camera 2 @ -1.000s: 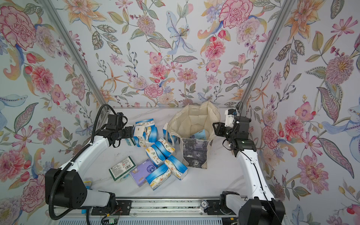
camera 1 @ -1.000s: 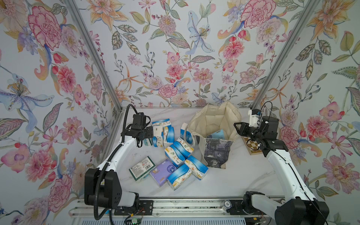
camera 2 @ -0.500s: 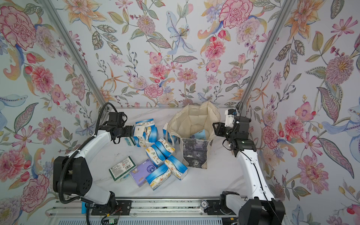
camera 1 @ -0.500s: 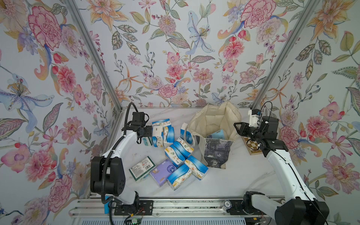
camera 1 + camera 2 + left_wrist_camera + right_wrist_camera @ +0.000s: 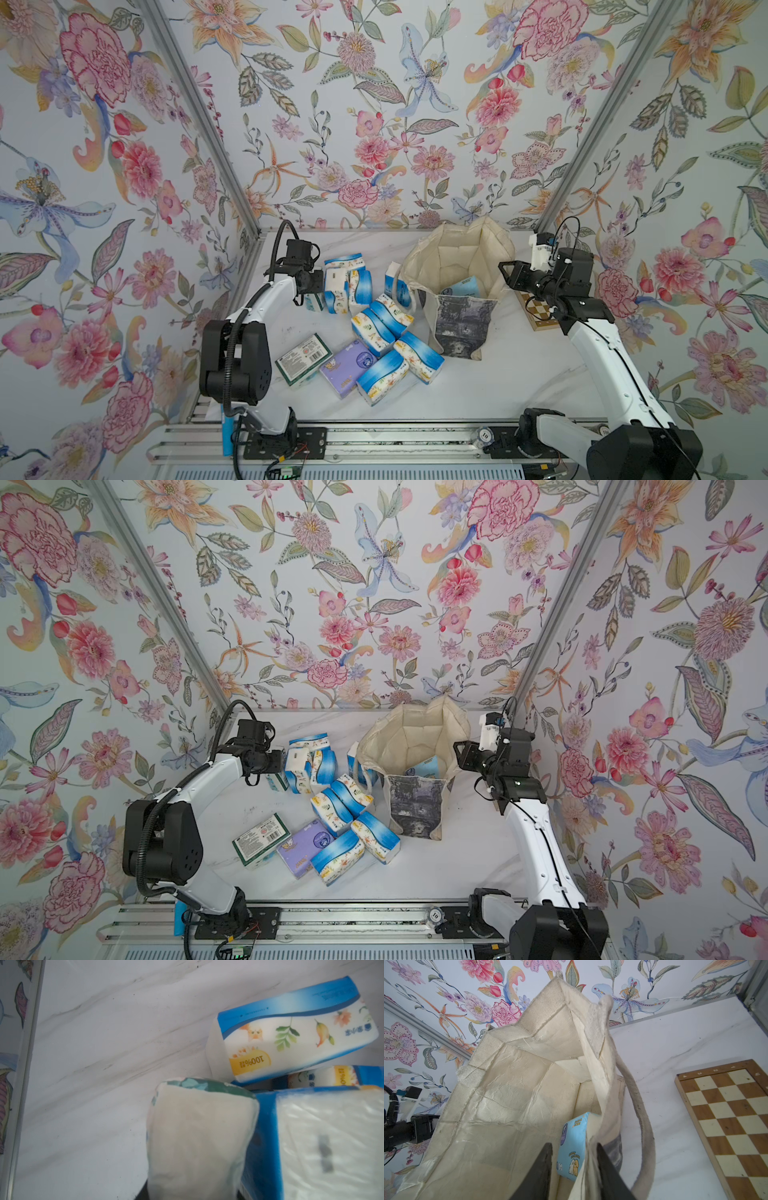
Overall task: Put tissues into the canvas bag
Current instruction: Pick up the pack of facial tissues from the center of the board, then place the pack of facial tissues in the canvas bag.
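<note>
Our left gripper [image 5: 313, 293] has clamped a teal pack [image 5: 197, 1136]; next we carry it into the canvas bag [image 5: 453, 257] (right gripper [image 5: 573, 1145] gapes astride its rim).

On the white marble tabletop [image 5: 519, 374], the cream canvas bag [image 5: 453, 257] stands toward the back with one light-blue tissue pack [image 5: 463, 286] inside it. The blue-and-white plastic-wrapped tissue packs [image 5: 382, 324] lie heaped just left of it — the wooden chessboard [image 5: 538, 320] to its right.
</note>
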Tool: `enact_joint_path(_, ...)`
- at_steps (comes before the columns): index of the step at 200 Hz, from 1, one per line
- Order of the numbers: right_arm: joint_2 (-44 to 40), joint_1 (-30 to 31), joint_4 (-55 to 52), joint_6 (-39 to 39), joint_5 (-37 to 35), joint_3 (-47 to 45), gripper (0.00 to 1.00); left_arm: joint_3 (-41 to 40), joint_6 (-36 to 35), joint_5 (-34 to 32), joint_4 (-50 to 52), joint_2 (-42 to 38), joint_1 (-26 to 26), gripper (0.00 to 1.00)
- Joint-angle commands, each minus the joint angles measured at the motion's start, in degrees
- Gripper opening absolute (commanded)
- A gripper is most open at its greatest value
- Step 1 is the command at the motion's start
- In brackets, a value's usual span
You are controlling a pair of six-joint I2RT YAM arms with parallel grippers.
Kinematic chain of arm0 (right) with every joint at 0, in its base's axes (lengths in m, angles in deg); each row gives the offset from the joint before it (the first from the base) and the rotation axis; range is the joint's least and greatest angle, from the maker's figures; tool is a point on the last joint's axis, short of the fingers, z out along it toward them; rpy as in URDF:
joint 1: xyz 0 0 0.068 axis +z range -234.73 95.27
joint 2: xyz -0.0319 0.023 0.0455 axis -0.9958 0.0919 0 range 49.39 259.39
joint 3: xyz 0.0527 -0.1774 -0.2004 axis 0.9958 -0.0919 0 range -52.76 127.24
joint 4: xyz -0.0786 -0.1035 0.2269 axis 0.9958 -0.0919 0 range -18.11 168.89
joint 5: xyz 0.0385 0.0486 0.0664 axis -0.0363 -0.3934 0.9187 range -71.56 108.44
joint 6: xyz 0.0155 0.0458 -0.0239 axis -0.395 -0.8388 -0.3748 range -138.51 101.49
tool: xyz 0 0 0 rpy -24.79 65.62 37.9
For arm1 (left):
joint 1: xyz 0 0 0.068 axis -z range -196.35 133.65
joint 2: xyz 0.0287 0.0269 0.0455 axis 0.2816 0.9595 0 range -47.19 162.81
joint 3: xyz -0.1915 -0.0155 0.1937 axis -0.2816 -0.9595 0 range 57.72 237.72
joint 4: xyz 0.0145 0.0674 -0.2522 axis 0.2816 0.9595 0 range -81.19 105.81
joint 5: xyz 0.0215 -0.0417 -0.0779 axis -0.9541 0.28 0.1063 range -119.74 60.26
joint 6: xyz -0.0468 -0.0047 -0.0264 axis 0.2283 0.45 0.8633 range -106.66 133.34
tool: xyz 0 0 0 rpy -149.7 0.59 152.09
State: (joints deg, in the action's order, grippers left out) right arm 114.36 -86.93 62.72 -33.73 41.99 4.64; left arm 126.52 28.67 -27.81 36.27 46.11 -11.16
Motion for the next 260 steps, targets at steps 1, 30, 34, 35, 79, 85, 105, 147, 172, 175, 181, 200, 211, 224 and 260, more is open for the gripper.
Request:
enact_joint_path(1, 0.1, 0.8, 0.4, 0.4, -0.2, 0.6, 0.36, 4.1, 0.2, -3.4, 3.6, -6.1, -0.5, 0.17)
enact_joint_path(30, -0.1, 0.7, -0.1, 0.8, -1.3, 0.3, 0.36, 10.6, 1.9, -4.1, 8.3, -11.5, 1.6, 0.12)
enact_joint_path(34, -0.1, 0.7, -0.1, 0.8, -1.4, 0.3, 0.36, 11.7, 2.0, -4.4, 8.6, -12.3, 2.6, 0.12)
enact_joint_path(35, -0.2, 0.7, -0.1, 0.8, -1.4, 0.3, 0.36, 12.0, 2.0, -4.5, 8.7, -12.4, 3.0, 0.12)
enact_joint_path(79, 0.6, 1.2, -0.4, 0.5, -1.6, 0.6, 0.36, 26.4, 1.7, 2.5, 3.7, -11.5, 21.6, 0.19)
enact_joint_path(85, 0.5, 1.3, -0.6, 0.5, -1.7, 0.6, 0.36, 28.0, 1.7, 4.2, 2.1, -10.7, 23.5, 0.19)
enact_joint_path(105, 0.1, 1.5, -1.0, 0.5, -2.2, 0.5, 0.36, 33.3, 1.5, 11.4, -2.9, -6.5, 28.8, 0.21)
enact_joint_path(147, -0.7, 1.7, -1.6, 0.6, -2.3, 0.3, 0.36, 48.7, -0.2, 16.8, -2.1, 10.2, 37.4, 0.25)
enact_joint_path(172, -1.1, 1.7, -1.7, 0.7, -2.3, 0.3, 0.36, 66.8, -3.6, 9.8, 11.9, 24.9, 40.5, 0.25)
enact_joint_path(175, -1.2, 1.7, -1.7, 0.8, -2.3, 0.3, 0.36, 69.1, -4.0, 8.6, 13.9, 26.6, 40.8, 0.25)
enact_joint_path(181, -1.3, 1.7, -1.7, 0.8, -2.2, 0.2, 0.36, 73.6, -4.6, 6.5, 17.4, 30.0, 41.2, 0.25)
enact_joint_path(200, -1.1, 1.7, -1.7, 0.9, -2.2, 0.2, 0.36, 81.7, -4.9, 1.8, 24.7, 37.2, 41.6, 0.24)
enact_joint_path(211, -0.9, 1.7, -1.7, 1.1, -2.2, 0.2, 0.36, 80.6, -4.7, -0.3, 25.5, 37.8, 41.6, 0.25)
enact_joint_path(224, -0.6, 1.7, -1.6, 1.2, -2.2, 0.2, 0.37, 76.1, -4.5, -1.3, 24.2, 36.6, 41.6, 0.27)
enact_joint_path(260, 0.7, 1.8, -0.6, 0.6, -1.5, 0.0, 0.37, 65.6, -4.8, 0.6, 19.2, 33.9, 41.5, 0.36)
